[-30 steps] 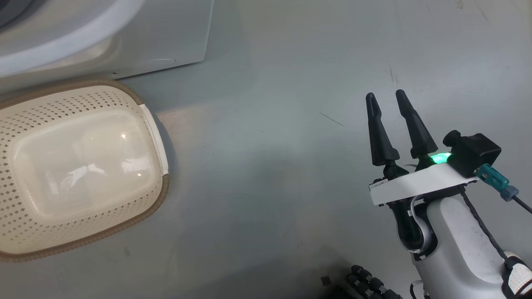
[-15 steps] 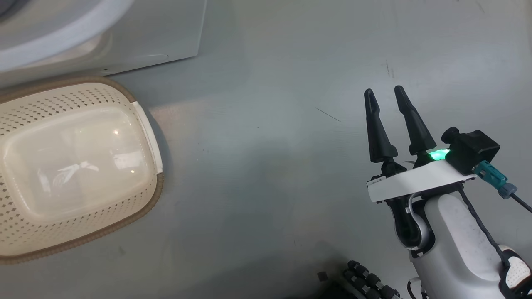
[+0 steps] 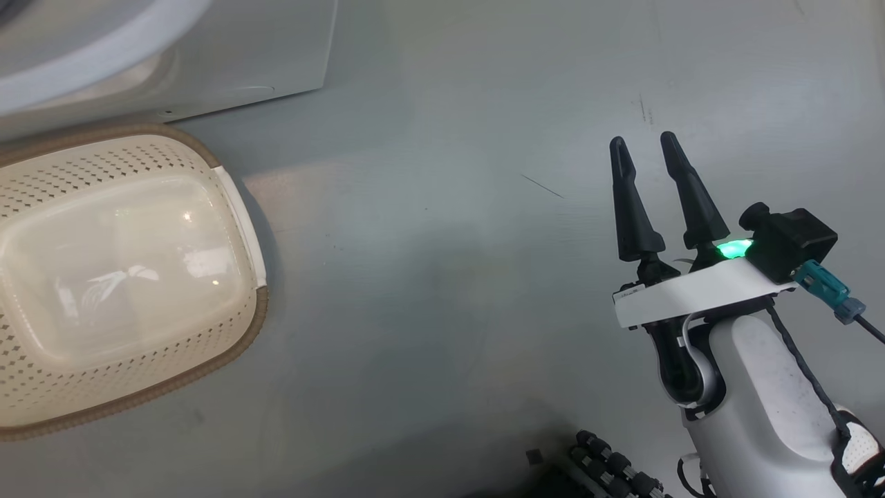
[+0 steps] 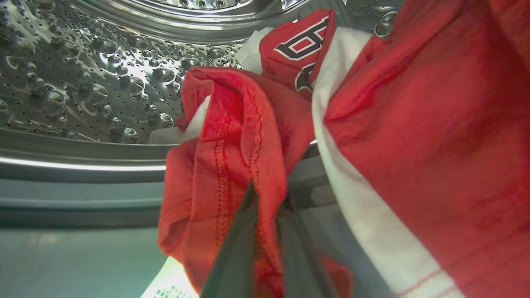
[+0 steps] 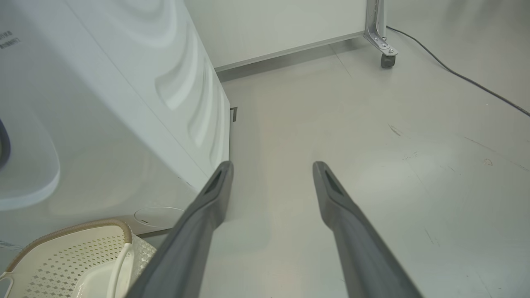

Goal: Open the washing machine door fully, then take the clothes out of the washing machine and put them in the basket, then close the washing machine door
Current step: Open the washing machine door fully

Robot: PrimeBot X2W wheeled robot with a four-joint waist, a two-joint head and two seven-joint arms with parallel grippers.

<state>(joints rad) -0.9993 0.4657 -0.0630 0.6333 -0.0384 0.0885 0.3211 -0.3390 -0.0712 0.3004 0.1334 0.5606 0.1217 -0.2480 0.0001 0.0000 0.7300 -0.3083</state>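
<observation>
Left hand (image 4: 267, 196) closed, seemingly pinching soft stitched red clothes (image 4: 414, 145).

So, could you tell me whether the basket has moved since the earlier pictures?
No. In the head view the basket, the washer and the floor scratch have all shifted left together, so the camera moved, not the basket.

The basket (image 3: 104, 162) sits on the floor (image 3: 442, 277) at 9 o'clock in the head view, just before the washing machine (image 3: 228, 48) at 11 o'clock. The right gripper (image 3: 643, 140) hangs at 3 o'clock, well apart from both. In the left wrist view the clothes (image 4: 414, 145) lie over the drum lip (image 4: 83, 165) from 12 to 4 o'clock, one fold in the left gripper (image 4: 267, 196) at 6 o'clock.
</observation>
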